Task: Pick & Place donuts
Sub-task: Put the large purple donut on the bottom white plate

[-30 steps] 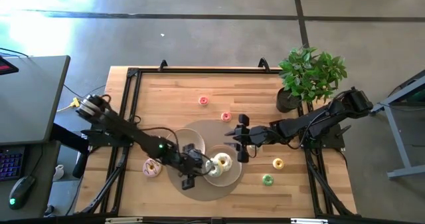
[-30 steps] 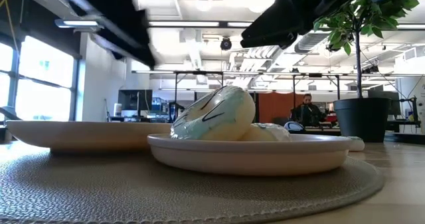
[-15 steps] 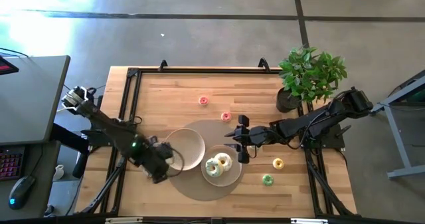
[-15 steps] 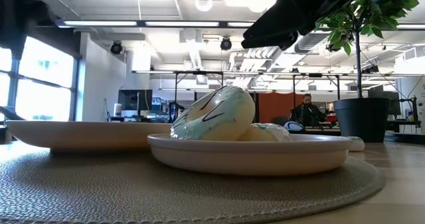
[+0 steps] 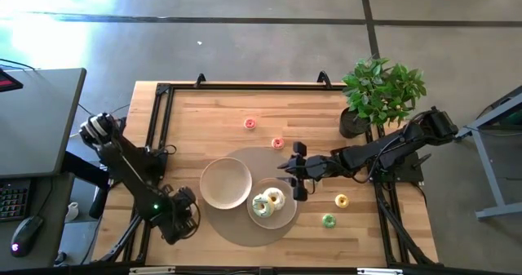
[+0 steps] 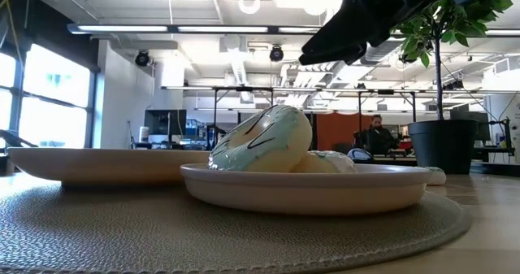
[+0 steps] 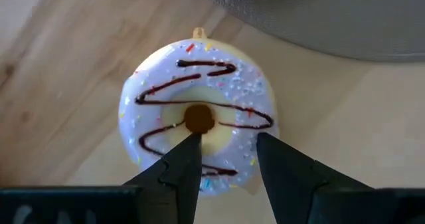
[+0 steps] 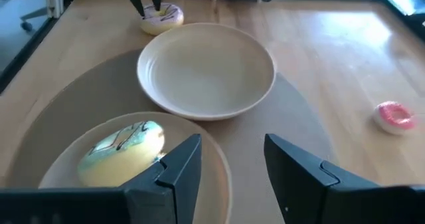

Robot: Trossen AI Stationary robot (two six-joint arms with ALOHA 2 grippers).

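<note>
The pink-sprinkled donut (image 7: 199, 84), pale icing with chocolate drizzle, lies flat on the wood near the table's left near corner. My left gripper (image 7: 228, 144) is open and points down over it, one fingertip at the hole, the other at the ring's outer side. In the high view this gripper (image 5: 183, 213) hides the donut. The green donut (image 5: 262, 207) and white donut (image 5: 275, 197) lie in a plate (image 5: 285, 218). My right gripper (image 5: 295, 170) is open, hovering beside that plate. Mini donuts lie loose: pink (image 5: 249, 123), red (image 5: 277, 143), yellow (image 5: 341, 200), green (image 5: 328, 220). My left gripper comes at the pink-sprinkled donut from above, with its fingers (image 7: 189, 151) on either side of one stretch of the ring (image 7: 229, 134). Whether the fingertips touch the donut, I cannot tell. The donut lies flat on the table.
An empty plate (image 5: 226, 182) sits on the round grey mat (image 5: 245, 230) beside the filled plate. A potted plant (image 5: 377, 95) stands at the far right corner. A black frame (image 5: 159, 128) runs along the table's edges. Bare wood spreads across the far half.
My left gripper has swung from the plate with the two donuts toward the table's left near corner, passing the empty plate, and now stands over the pink-sprinkled donut. The green donut stays in the plate.
</note>
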